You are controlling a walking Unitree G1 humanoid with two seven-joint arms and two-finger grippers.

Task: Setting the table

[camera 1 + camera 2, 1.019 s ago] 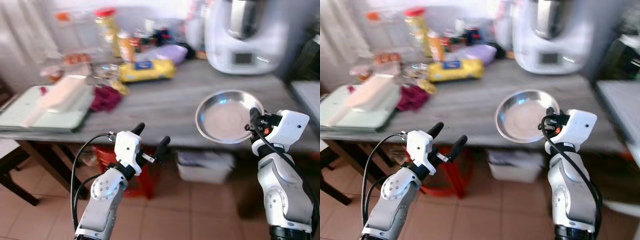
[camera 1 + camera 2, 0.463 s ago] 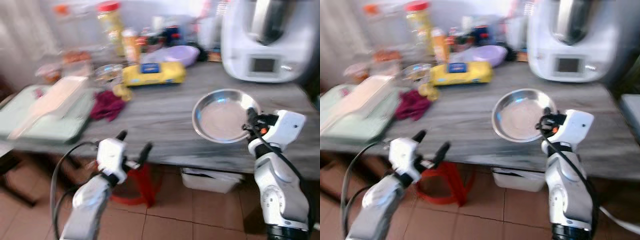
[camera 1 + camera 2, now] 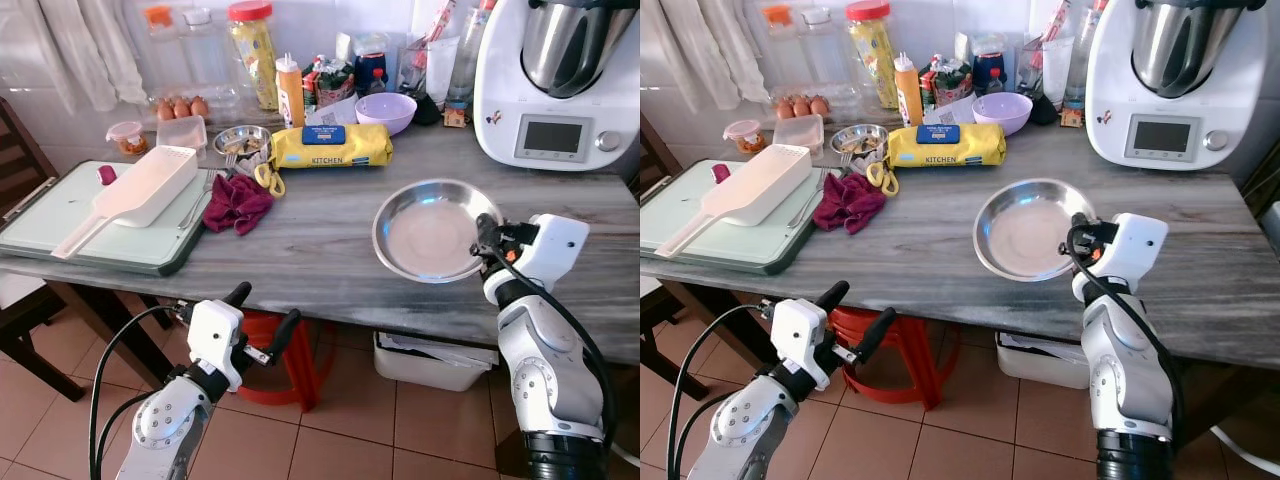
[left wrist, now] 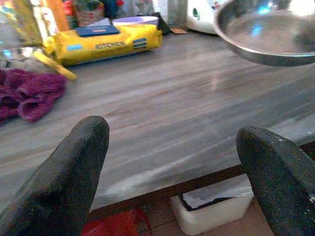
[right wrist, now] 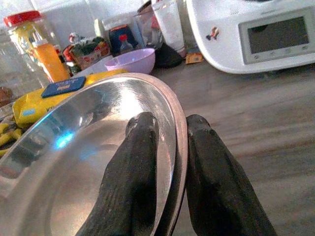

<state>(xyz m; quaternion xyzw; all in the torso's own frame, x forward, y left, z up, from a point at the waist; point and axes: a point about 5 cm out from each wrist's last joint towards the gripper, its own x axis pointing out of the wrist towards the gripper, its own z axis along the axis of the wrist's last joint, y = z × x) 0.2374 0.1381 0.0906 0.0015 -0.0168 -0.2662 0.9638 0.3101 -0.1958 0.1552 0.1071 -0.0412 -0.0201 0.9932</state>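
Gripping the steel plate (image 3: 432, 232) by its rim, the right gripper (image 3: 487, 243) still carries it above the worktop (image 3: 310, 240); the view has steadied, left gripper (image 3: 262, 320) released, so placing looks next.

"KITCHEN" in dark letters on the yellow packet (image 3: 332, 146) at the table's back

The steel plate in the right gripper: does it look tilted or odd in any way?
Yes. The steel plate is pinched by its rim in the right gripper and tilts above the table, not lying flat.
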